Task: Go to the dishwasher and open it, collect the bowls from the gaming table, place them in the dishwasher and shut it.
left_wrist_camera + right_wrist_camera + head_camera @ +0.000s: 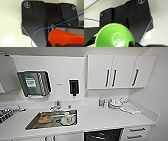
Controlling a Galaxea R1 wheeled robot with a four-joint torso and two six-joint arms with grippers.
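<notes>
In the right wrist view a lime green bowl (114, 36) hangs above a pale floor, my right gripper (133, 44) shut on its rim. A red bowl (65, 37) sits large in the left wrist view, with my left gripper (51, 44) shut on its edge. The dishwasher (103, 135) is under the white counter, right of the sink. Its dark interior with wire racks shows at the lower edge of the head view. The gaming table is out of view.
A steel sink (32, 123) holds dishes, with a tap (55, 105) behind it. Plates and bottles (113, 103) stand on the counter at the right. Drawers (136, 133) are to the right of the dishwasher. Wall cabinets (112, 70) and a towel dispenser (33, 83) hang above.
</notes>
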